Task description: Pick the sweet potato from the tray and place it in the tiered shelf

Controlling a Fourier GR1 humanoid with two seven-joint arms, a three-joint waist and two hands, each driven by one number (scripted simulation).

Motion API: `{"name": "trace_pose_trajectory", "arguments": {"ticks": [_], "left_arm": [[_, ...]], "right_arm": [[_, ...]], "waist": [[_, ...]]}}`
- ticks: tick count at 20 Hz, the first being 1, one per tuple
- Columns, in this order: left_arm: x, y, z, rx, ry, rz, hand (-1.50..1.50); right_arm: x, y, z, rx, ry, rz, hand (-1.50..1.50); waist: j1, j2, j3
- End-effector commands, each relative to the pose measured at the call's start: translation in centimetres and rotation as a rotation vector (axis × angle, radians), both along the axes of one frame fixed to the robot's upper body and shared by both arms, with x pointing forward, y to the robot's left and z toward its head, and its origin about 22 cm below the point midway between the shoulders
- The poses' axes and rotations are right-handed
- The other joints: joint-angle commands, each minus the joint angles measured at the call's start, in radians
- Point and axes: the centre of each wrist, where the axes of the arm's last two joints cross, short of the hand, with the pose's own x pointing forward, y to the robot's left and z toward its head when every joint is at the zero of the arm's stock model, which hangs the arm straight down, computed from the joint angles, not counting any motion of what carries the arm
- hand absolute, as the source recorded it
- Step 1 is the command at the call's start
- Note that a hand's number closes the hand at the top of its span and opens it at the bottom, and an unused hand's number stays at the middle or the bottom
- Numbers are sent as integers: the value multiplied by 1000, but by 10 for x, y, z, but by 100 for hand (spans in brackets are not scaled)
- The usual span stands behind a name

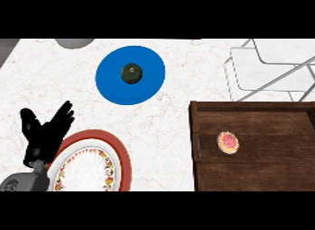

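Note:
A small pinkish-orange sweet potato (228, 142) lies on the dark brown wooden tray (265, 175) at the lower right. The white wire tiered shelf (276, 72) stands beyond the tray at the upper right. My left hand (45, 132) rests open at the lower left, fingers up and spread, partly over the rim of a plate. It is far from the tray. My right hand does not show.
A blue plate (110, 83) with a dark green round item (131, 73) on it sits at the upper middle. A red-rimmed patterned plate (97, 168) lies at the lower left. A grey rounded object (75, 42) shows at the top edge.

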Motion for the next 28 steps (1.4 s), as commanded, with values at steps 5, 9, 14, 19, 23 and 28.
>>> {"name": "trace_pose_trajectory", "arguments": {"ticks": [5,9,14,19,23,28], "left_arm": [[-6,2,-11,-20,45,16,0],[-3,-12,6,-28,45,-8,0],[-11,-4,-23,-16,50,-6,0],[-3,-8,2,-6,25,1,0],[-8,0,-13,-2,30,9,0],[-15,5,-8,5,34,12,0]], "right_arm": [[20,18,0,15,-28,66,150],[23,1,-10,8,-14,70,150],[27,10,-19,-80,13,58,150],[22,-14,9,277,-82,-27,-150],[22,-25,-1,426,-107,10,-150],[10,-37,35,616,-134,22,-150]], "waist": [[-6,0,-5],[-5,0,-4],[-11,1,-5],[-3,1,-4],[-11,1,-4],[-5,-1,-4]]}}
